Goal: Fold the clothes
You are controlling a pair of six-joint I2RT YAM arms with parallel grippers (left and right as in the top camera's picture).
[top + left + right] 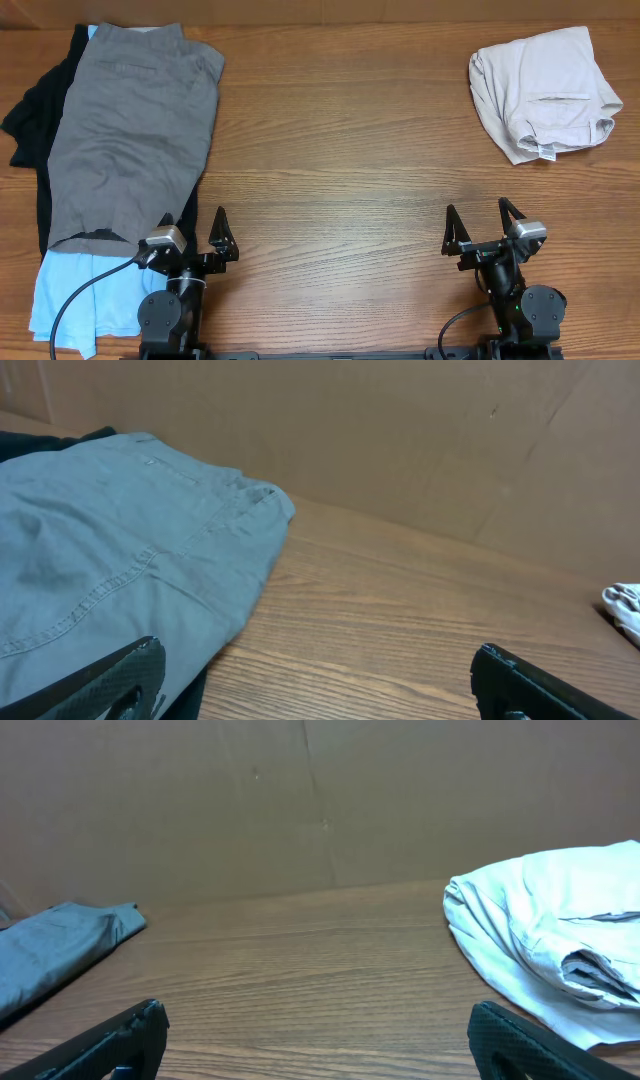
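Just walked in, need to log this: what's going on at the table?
Nothing is being handled. Both arms sit at the near edge of the table, left claw and right claw open and empty. The beige shorts lie loosely folded at the far right; grey shorts top a pile on the left.

No writing, brand, number or sign can be read in any view; the only label, a small white tag (547,152) at the 6 o'clock edge of the pale beige cotton shorts (545,90), is too small to make out.
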